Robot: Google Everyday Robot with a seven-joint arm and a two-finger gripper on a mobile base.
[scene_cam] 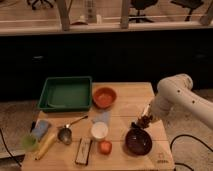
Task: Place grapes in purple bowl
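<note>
The grapes (144, 121), a small dark lumpy bunch, hang in my gripper (145, 119) at the right side of the wooden table (127, 100). The gripper is shut on them at the end of the white arm (172, 95) that comes in from the right. The purple bowl (138, 141), glossy and dark maroon, stands just below and in front of the grapes. The grapes are over its far rim, close above it.
A green tray (65, 93) sits at the back left and an orange bowl (105, 96) beside it. A white cup (99, 130), a red-orange fruit (105, 147), a wooden block (83, 150), a metal scoop (65, 134), a blue sponge (41, 127) and a yellow item (45, 145) lie in front.
</note>
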